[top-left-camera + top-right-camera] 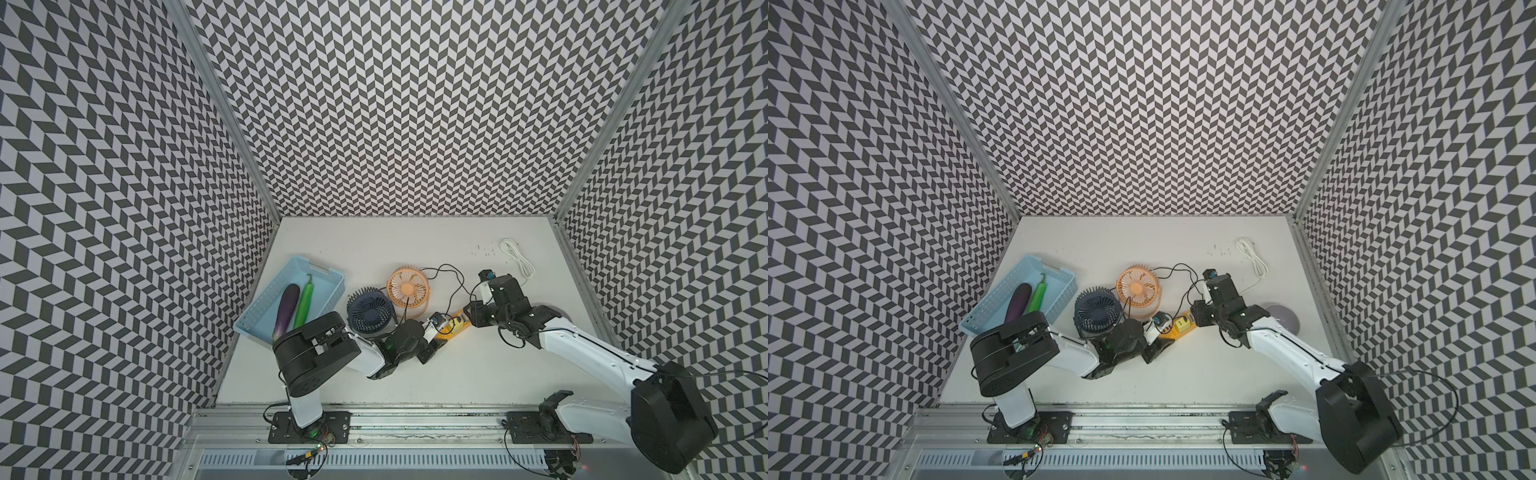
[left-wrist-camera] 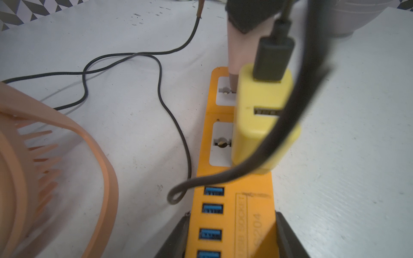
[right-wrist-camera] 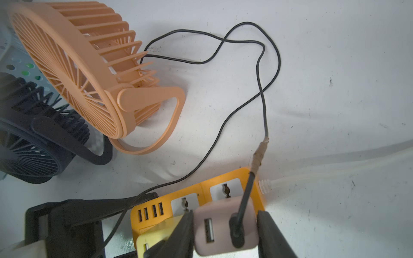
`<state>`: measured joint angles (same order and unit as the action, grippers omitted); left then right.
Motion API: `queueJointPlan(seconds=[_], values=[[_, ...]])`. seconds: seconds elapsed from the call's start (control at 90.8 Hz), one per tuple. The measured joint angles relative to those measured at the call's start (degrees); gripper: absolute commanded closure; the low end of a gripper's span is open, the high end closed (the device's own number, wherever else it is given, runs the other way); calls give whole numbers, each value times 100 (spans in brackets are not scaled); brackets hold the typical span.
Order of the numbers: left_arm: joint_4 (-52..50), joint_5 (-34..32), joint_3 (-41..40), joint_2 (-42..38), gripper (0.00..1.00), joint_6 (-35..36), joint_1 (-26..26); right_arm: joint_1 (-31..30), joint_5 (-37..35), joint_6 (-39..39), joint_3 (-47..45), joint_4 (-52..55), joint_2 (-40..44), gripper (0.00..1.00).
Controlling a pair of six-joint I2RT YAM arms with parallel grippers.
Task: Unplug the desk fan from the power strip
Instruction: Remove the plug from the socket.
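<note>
Left tool (image 2: pixel 232 236): closed on the USB end of the power strip (image 2: pixel 230 201), one jaw against each long side.

Right tool (image 3: pixel 225 223): clamped on a pink adapter (image 3: pixel 221 210), a jaw on each of two opposite faces; the adapter stands over the socket nearest the strip's cord end; whether its pins are seated cannot be told. A black plug sits in one of its ports; the black cable (image 3: pixel 260 89) from that plug, taped along one stretch, loops over the desk (image 1: pixel 415 374) toward the back of the orange fan (image 1: pixel 407 287).

Yellow adapter (image 2: pixel 257 138): just beside the pink one, standing on the second socket; a black USB plug (image 2: pixel 274 58) is in its top.

Power strip: orange, flat on the desk near the middle, between the two arms and just in front of the fans; its white cord (image 1: pixel 517 257) leaves the end at the right tool and lies coiled at the far right.

Dark blue fan (image 1: pixel 370 314): close beside the orange fan, on the robot's left.

Light blue basket (image 1: pixel 266 293): far left; an aubergine (image 1: pixel 286 309) and a green pepper (image 1: pixel 305 301) lie side by side in it.
</note>
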<state>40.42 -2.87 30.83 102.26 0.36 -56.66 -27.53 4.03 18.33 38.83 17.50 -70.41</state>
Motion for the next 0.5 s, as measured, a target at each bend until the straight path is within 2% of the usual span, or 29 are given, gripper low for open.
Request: queueJointPlan(seconds=[0.22,0.353,0.496], values=[[0,0,0,2,75,0,0,-116,20,-17,-24,-7,39,90],[0,2,0,2,75,-11,0,-503,-466,-79,-31,9,94,90],[0,4,0,4,75,-9,0,-616,-664,-85,-31,-2,63,91]])
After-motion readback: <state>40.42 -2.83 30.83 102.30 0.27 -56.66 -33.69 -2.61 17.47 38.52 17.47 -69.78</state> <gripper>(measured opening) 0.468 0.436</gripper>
